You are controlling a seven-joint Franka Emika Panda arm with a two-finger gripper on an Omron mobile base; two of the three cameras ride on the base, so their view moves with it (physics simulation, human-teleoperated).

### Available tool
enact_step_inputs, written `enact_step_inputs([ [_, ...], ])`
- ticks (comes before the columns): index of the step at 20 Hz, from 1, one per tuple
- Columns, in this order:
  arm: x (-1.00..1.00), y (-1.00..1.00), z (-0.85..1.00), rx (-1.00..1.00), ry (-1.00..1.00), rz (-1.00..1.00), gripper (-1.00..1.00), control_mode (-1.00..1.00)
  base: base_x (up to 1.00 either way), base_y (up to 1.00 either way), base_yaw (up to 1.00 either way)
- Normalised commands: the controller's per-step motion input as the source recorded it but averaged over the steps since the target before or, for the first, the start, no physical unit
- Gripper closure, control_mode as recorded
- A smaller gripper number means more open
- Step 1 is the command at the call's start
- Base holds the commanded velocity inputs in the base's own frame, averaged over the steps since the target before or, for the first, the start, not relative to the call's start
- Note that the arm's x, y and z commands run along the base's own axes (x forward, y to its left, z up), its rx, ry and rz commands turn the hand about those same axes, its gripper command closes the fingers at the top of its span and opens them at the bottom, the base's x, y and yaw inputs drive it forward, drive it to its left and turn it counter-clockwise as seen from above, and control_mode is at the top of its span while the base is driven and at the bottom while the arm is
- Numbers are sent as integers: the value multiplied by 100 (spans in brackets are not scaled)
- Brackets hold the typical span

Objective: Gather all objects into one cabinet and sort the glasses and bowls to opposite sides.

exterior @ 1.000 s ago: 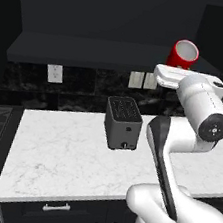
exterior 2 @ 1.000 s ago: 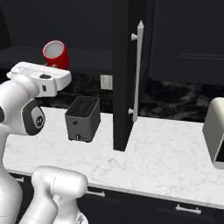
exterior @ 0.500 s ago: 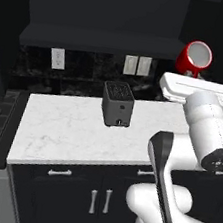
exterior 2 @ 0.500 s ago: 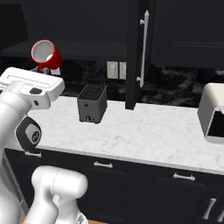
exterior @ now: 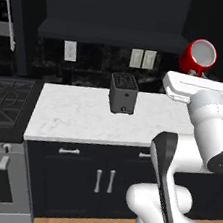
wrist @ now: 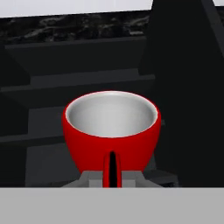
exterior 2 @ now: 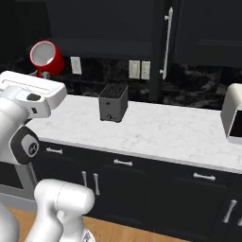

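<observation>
My gripper [wrist: 112, 176] is shut on the handle of the red mug [wrist: 111, 131], one of the glasses. The mug has a white inside and is held high above the counter, tipped so that its mouth faces the base cameras [exterior: 198, 57] [exterior 2: 46, 57]. The hand sits just under it in both base views, right of the toaster in the left one and left of it in the right one. The cabinet's tall door [exterior 2: 159, 52] with its long pale bar handle [exterior 2: 166, 42] stands edge-on, well to the right of the mug; its inside is in view. The bowls are out of view.
A black toaster [exterior: 123, 92] [exterior 2: 113, 101] stands on the white marble counter [exterior: 77, 116] [exterior 2: 160, 130]. A stove [exterior: 4, 95] adjoins the counter's left end. A pale appliance [exterior 2: 234, 113] sits at the right end. Black drawers and doors [exterior 2: 123, 163] run below.
The whole picture has shifted: the base has backed away, so the counter looks farther off and the lower cabinets show. The mug stays in the shut gripper, still held high.
</observation>
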Motion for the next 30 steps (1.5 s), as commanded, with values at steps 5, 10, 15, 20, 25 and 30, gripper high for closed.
enact_step_inputs([
  [5, 0, 0, 0, 0, 0, 0, 100, 100, -2, 21, 44],
  [10, 0, 0, 0, 0, 0, 0, 100, 100, 0, 12, 54],
  [15, 0, 0, 0, 0, 0, 0, 100, 100, 0, 6, 42],
  [20, 0, 0, 0, 0, 0, 0, 100, 100, -50, 0, 1],
  [25, 0, 0, 0, 0, 0, 0, 100, 100, -100, 0, 0],
  [30, 0, 0, 0, 0, 0, 0, 100, 100, -62, 11, 20],
])
